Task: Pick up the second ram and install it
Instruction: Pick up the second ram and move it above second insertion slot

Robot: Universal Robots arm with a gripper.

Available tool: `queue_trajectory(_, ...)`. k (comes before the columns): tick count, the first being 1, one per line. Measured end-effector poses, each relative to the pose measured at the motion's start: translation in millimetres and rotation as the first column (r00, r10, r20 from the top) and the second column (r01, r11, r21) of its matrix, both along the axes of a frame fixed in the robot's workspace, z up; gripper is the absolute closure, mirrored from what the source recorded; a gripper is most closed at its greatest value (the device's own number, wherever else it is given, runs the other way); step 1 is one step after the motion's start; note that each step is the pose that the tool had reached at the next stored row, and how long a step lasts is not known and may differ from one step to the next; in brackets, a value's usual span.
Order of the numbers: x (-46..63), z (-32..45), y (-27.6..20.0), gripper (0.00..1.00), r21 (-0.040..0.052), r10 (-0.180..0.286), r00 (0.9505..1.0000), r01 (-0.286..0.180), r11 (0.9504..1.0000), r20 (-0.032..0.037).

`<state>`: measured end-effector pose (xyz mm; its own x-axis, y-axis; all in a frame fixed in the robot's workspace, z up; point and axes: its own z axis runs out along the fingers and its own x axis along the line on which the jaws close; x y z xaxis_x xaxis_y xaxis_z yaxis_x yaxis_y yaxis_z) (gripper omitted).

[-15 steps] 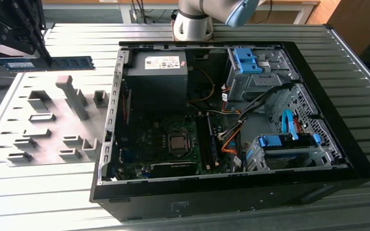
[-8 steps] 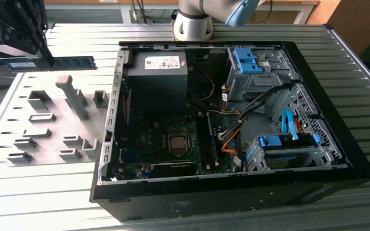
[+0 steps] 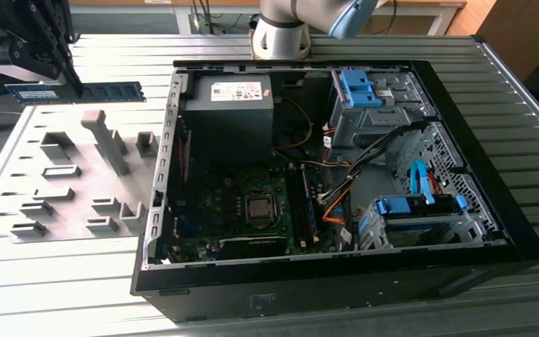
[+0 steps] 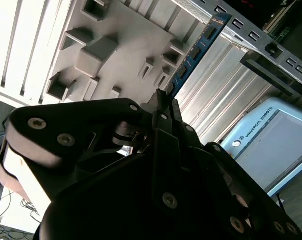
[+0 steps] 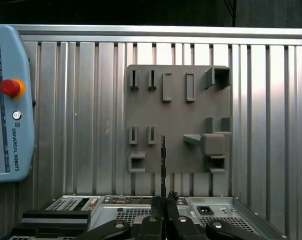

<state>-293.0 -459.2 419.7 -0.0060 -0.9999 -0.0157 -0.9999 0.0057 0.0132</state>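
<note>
First wrist view: the pincer (image 5: 163, 200) is clamped on the second ram (image 5: 163, 165), whose edge runs straight out from the fingers, above the gray holder tray (image 5: 178, 117). On the exterior view's left, the stick (image 3: 75, 92) hangs level and clear of the surface (image 3: 82, 281); the open computer case (image 3: 344, 182) lies to its right.

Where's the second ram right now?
The second ram is clamped in the end effector, lifted above the gray holder tray at the exterior view's upper left, outside the open computer case.
</note>
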Motion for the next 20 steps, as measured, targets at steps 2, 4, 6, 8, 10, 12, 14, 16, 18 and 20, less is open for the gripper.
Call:
queue_trajectory(2,1.5,0.0,0.0,0.86,0.0,0.0,1.0,0.0,1.0,0.0)
queue_trajectory(4,2.9,0.0,0.0,0.86,0.0,0.0,1.0,0.0,1.0,0.0)
queue_trajectory(6,4.2,0.0,0.0,0.86,0.0,0.0,1.0,0.0,1.0,0.0)
queue_trajectory(8,5.4,0.0,0.0,0.86,0.0,0.0,1.0,0.0,1.0,0.0)
queue_trajectory(10,6.7,0.0,0.0,0.86,0.0,0.0,1.0,0.0,1.0,0.0001)
queue_trajectory(12,8.6,0.0,0.0,0.86,0.0,0.0,1.0,0.0,1.0,0.0)
queue_trajectory(14,12.9,0.0,0.0,0.86,0.0,0.0,1.0,0.0,1.0,0.0)
queue_trajectory(16,21.6,-0.2,0.0,0.86,0.0001,0.0,1.0,0.0,1.0,0.0001)
queue_trajectory(18,30.6,-0.3,0.0,0.86,0.0,0.0,1.0,0.0,1.0,0.0)
queue_trajectory(20,39.6,-0.4,0.0,0.86,0.0001,0.0,1.0,0.0,1.0,0.0001)
